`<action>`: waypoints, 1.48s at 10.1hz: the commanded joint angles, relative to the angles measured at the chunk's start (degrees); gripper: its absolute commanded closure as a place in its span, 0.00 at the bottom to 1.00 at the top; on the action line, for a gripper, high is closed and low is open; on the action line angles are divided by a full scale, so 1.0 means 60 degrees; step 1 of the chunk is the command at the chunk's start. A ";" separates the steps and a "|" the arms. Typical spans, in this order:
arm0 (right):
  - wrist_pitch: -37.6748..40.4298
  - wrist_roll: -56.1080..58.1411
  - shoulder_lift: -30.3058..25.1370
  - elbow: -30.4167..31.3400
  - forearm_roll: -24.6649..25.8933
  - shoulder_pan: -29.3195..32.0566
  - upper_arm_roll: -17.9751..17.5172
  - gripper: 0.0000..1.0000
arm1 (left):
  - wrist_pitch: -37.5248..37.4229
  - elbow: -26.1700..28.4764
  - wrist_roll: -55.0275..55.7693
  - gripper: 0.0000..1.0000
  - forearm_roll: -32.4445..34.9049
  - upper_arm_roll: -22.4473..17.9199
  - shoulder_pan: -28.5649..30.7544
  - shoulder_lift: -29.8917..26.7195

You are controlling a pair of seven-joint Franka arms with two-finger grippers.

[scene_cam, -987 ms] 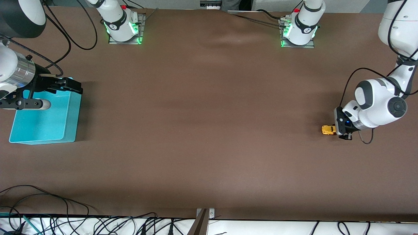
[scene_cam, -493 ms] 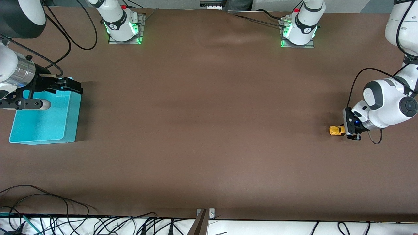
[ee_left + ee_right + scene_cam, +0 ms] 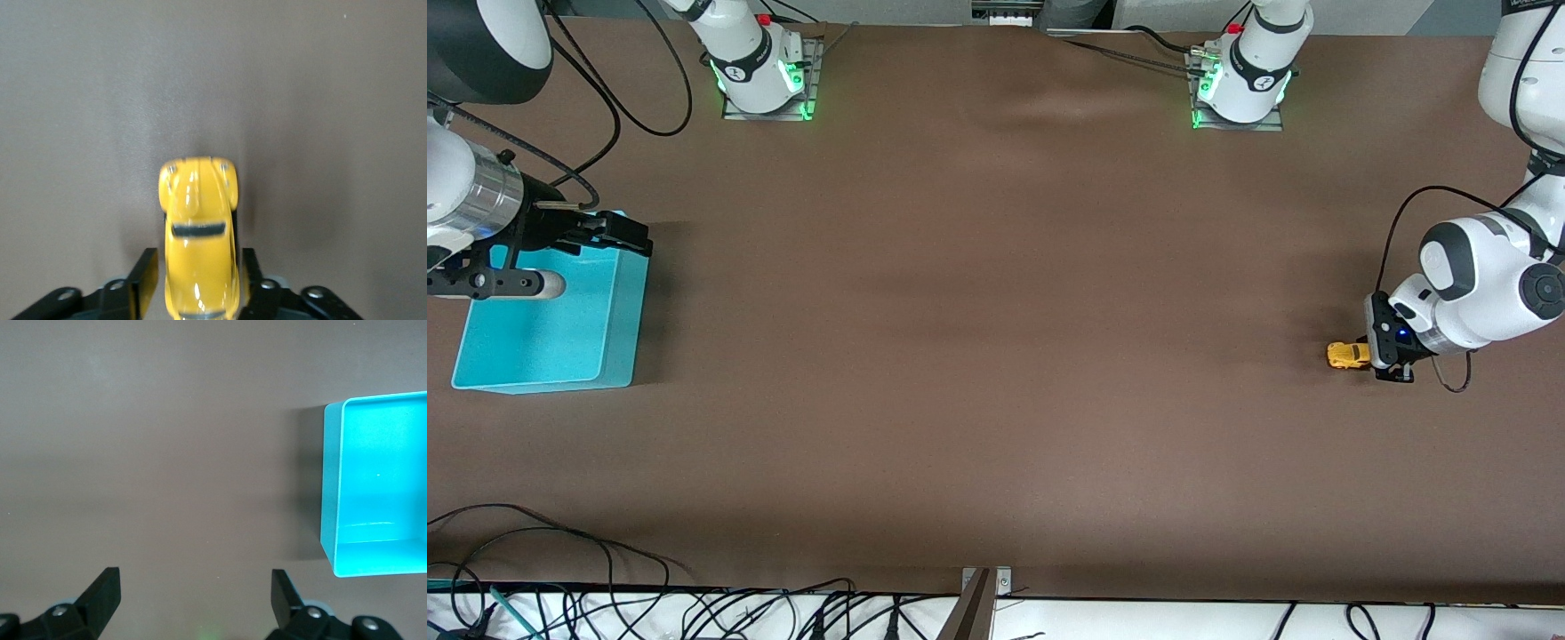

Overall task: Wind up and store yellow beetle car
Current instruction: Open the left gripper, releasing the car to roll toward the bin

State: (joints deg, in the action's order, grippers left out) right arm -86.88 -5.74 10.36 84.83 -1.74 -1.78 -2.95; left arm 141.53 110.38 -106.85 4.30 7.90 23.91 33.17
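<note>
White rounded arms with grey joint caps, black cables, green-lit bases.

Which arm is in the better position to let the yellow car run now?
Left. The left gripper already straddles the yellow beetle car; the right gripper waits open by the teal bin.

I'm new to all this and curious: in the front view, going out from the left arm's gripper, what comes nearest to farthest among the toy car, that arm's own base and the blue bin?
1. Yellow toy car, right at the left gripper, between its fingers.
2. Left arm's base, along the table's top edge.
3. Blue bin, at the right arm's end of the table.
</note>
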 commanded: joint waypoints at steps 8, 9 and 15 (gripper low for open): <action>0.0139 0.0165 0.0016 -0.0105 -0.0165 0.0076 -0.0021 0.00 | -0.4830 -0.2369 0.1557 0.00 0.0088 0.0909 -0.0016 -0.1089; 0.0139 0.0238 0.0016 -0.0105 -0.0078 0.0076 -0.0021 0.00 | -0.5418 -0.2604 0.2100 0.00 0.0147 0.1113 -0.0030 -0.1250; 0.0139 0.0298 0.0133 -0.0105 -0.0033 0.0222 -0.0006 0.00 | -0.7193 -0.3207 0.4080 0.00 0.0411 0.1466 -0.0367 -0.1866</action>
State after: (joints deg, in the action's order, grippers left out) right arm -86.85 -4.84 10.93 84.83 -1.73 -1.14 -2.85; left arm 100.85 91.61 -84.88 5.26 16.67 21.91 23.15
